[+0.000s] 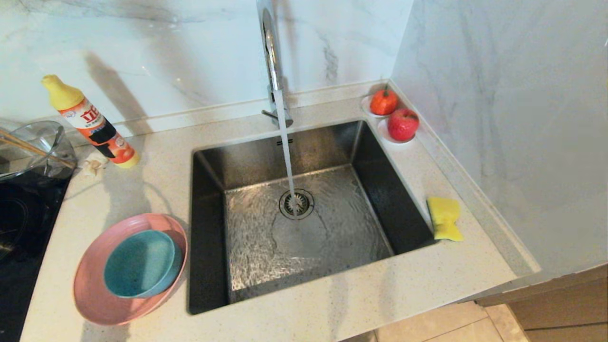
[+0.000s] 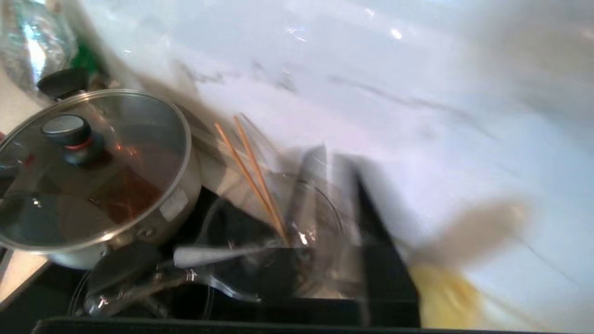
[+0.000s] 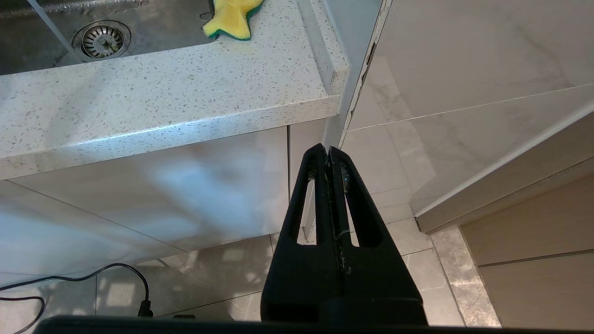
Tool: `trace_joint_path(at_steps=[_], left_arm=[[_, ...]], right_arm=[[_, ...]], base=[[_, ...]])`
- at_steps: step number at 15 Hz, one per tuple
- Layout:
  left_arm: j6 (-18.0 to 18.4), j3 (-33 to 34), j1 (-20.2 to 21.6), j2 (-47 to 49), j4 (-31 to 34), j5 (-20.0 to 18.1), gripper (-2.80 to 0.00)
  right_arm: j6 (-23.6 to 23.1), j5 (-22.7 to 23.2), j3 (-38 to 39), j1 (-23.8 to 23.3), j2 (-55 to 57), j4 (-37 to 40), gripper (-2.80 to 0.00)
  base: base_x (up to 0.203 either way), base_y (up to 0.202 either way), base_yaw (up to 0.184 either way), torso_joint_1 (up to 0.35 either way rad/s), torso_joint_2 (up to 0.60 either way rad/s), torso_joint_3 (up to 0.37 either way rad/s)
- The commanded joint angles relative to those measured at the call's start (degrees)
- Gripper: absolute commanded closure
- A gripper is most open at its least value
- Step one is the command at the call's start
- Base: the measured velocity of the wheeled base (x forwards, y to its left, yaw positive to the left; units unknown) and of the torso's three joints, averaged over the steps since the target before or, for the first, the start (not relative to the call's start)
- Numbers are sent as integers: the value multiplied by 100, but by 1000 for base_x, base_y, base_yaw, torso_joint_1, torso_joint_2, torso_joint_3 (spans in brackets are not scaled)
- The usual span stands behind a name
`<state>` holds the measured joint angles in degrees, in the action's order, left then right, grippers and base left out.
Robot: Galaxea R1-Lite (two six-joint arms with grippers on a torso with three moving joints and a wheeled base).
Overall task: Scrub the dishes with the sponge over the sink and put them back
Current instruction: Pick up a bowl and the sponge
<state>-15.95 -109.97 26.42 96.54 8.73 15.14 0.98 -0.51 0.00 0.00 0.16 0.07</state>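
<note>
The pink plate (image 1: 95, 294) lies on the counter left of the sink (image 1: 342, 237), with the teal bowl (image 1: 140, 263) nested in it. Water runs from the chrome tap (image 1: 271, 57) onto the drain (image 1: 296, 204). On the counter at the sink's right rim lies the yellow sponge (image 1: 445, 218), also in the right wrist view (image 3: 230, 18). Neither arm appears in the head view. My left gripper (image 2: 327, 157) is blurred, shut and empty, pointing at a clear glass bowl (image 2: 278, 232) on the hob. My right gripper (image 3: 328, 150) hangs shut and empty beyond the counter edge, over the floor.
A detergent bottle (image 1: 90, 123), a garlic bulb (image 1: 95, 164) and the glass bowl with chopsticks (image 1: 33, 147) stand at the back left by the black hob (image 1: 23, 218). A lidded pot (image 2: 88, 167) sits beyond. Two red fruits (image 1: 403, 124) rest on saucers at the back right corner.
</note>
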Motion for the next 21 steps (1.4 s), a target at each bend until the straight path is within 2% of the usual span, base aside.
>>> trace_joint_path(at_steps=[1,3,4,6,7,9,11,15,17,19,21], left_arm=[[98,43,-263,-805,849,-540,0],[387,226,-722,-1421,1739,-1291,0],[581,440,-1106,-1780,1995,-1526,0],[972,1393,-1731,-2678,2201,-1696,0],[1227,1980,-1901,-3202,2231,-1740,0],[1814,3260,-2096,-4452,2245,-1797,0],[2137,4633,-2217,-5708,2223,-1808,0],[2355,7137,-2520,-7946,2190,-1818,0],[2399,8132,-2608,-8724,2065,-1821,0],[2433,9067,-2641,-9431,1781,-1787,0],[2317,9853,-2654,-9626,975,-1443,0]], right_arm=[[-1,-2,0,0,2,1,0],[-1,-2,0,0,2,1,0],[-1,-2,0,0,2,1,0],[-1,-2,0,0,2,1,0],[-1,-2,0,0,2,1,0],[-1,-2,0,0,2,1,0],[-1,-2,0,0,2,-7,0],[-1,-2,0,0,2,1,0],[-1,-2,0,0,2,1,0],[-1,-2,0,0,2,1,0],[-1,-2,0,0,2,1,0]], base=[[0,0,0,0,0,0],[0,0,0,0,0,0],[0,0,0,0,0,0],[0,0,0,0,0,0],[0,0,0,0,0,0],[0,0,0,0,0,0],[0,0,0,0,0,0],[0,0,0,0,0,0],[0,0,0,0,0,0],[0,0,0,0,0,0],[0,0,0,0,0,0]])
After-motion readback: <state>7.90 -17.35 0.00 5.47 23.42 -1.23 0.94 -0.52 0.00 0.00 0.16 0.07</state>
